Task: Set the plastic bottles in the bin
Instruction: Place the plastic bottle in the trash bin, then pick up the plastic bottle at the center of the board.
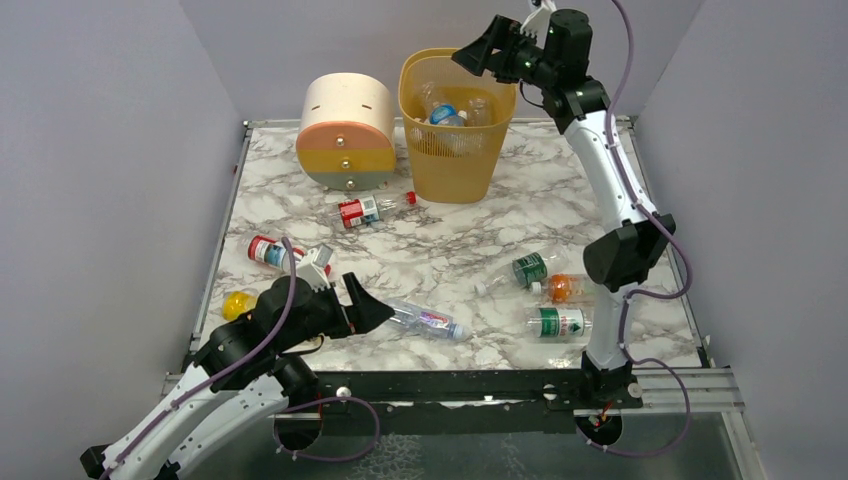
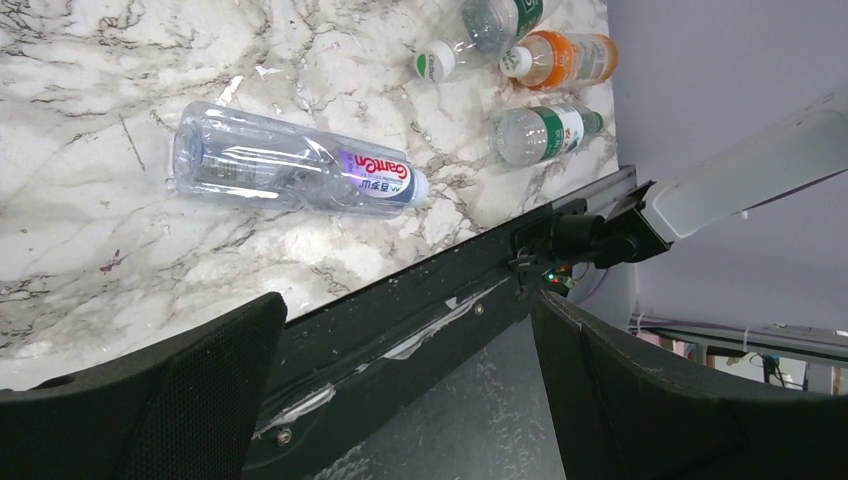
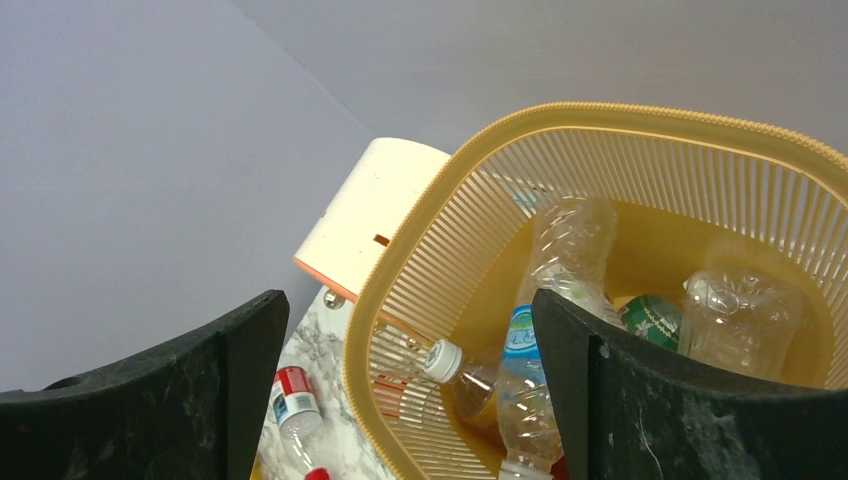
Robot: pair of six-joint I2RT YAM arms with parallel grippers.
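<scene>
The yellow-orange bin (image 1: 455, 165) stands at the back of the table with several clear bottles (image 1: 445, 112) inside. My right gripper (image 1: 480, 52) hovers open and empty over its rim (image 3: 400, 260), and the bottles in the bin (image 3: 560, 270) show below my right gripper (image 3: 410, 300). My left gripper (image 1: 372, 305) is open and empty near the front edge, just left of a clear purple-labelled bottle (image 1: 425, 320) lying on its side. In the left wrist view that bottle (image 2: 290, 170) lies beyond my left gripper (image 2: 408, 300).
Two green-labelled bottles (image 1: 530, 268) (image 1: 558, 322) and an orange one (image 1: 563, 288) lie at the front right. Red-labelled bottles (image 1: 360, 210) (image 1: 270, 250) and a yellow one (image 1: 238, 303) lie on the left. A round cream-orange drawer unit (image 1: 347, 130) stands left of the bin.
</scene>
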